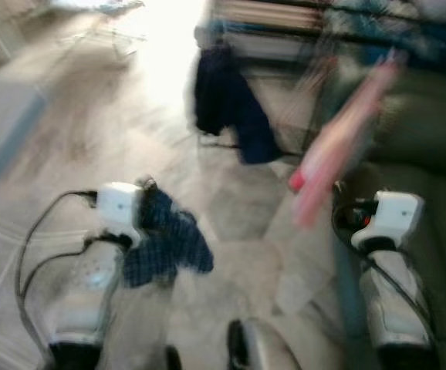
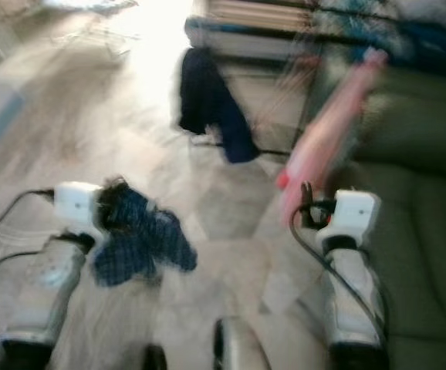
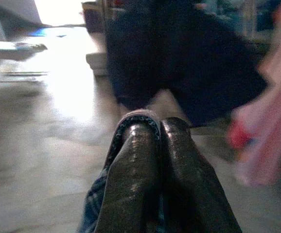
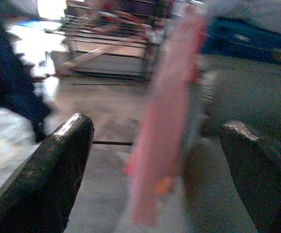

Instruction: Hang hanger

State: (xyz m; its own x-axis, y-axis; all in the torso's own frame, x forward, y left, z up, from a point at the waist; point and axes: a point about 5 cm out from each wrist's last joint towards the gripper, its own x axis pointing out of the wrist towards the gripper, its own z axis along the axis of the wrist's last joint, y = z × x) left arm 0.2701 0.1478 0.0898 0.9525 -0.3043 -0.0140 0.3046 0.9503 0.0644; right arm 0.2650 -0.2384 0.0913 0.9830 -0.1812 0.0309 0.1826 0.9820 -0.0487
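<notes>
All views are blurred by motion. My left gripper is shut on a blue plaid cloth, which hangs down beside the left wrist. In the left wrist view a rounded hem of it sits pinched between the two fingertips. My right gripper is open, its fingers spread wide with nothing held. A long pink item hangs slanted just ahead of it. No hanger shape can be made out clearly.
A dark navy garment hangs from a drying rack ahead, across pale tiled floor. A dark green sofa-like surface lies on the right. Bright light floods the floor at the back.
</notes>
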